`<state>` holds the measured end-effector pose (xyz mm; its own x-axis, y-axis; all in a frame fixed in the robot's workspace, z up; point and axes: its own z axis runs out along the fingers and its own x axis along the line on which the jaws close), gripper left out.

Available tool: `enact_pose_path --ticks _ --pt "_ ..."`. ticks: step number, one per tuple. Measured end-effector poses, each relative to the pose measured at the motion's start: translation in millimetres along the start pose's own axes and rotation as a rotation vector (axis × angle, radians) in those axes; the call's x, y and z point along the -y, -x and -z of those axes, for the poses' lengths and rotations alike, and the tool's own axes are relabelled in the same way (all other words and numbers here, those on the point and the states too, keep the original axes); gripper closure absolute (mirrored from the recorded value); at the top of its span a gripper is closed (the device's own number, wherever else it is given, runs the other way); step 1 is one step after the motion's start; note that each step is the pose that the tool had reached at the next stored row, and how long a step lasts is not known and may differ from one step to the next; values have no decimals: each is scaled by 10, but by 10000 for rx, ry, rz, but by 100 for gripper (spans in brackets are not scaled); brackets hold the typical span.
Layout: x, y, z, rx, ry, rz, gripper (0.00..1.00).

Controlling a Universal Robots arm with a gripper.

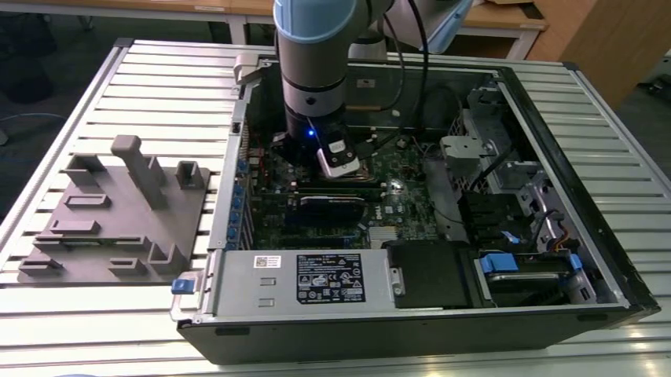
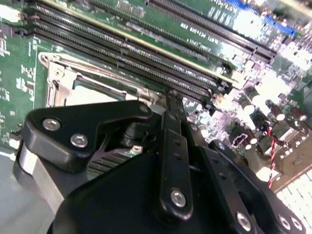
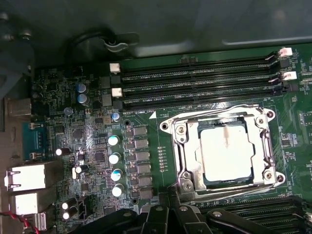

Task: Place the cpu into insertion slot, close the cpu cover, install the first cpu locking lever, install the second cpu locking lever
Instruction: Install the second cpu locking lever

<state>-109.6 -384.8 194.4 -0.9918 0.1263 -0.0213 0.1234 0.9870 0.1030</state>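
Observation:
In the first wrist view the cpu [image 3: 226,153], pale and square, lies in the insertion slot [image 3: 204,181]. The cpu cover [image 3: 187,146], a silver metal frame, lies flat over it. A thin wire locking lever [image 3: 219,113] runs along one side of the frame and a second one [image 3: 234,192] along the opposite side. My gripper [image 3: 173,207] is just beside the socket's corner, its black fingers drawn together and holding nothing. In the second wrist view the gripper [image 2: 168,97] has its tips at the edge of the cover [image 2: 58,83]. In the exterior view the gripper [image 1: 341,166] is low inside the open case.
Long black memory slots [image 3: 195,83] run beside the socket, and capacitors [image 3: 114,158] stand on its other side. The labelled power supply [image 1: 304,279] and drive bays [image 1: 524,267] line the case front. A grey fixture [image 1: 115,212] sits on the slatted table [image 1: 63,322] at the exterior view's left.

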Motion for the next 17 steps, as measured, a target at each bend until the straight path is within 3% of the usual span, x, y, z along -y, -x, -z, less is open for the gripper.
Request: enact_pose_path --ticks 3,13,17 --pt "-1 0 14 1 1 -1 89" --pt "-19 3 188 0 0 -2 89" --pt "-20 4 195 2 2 -1 89"
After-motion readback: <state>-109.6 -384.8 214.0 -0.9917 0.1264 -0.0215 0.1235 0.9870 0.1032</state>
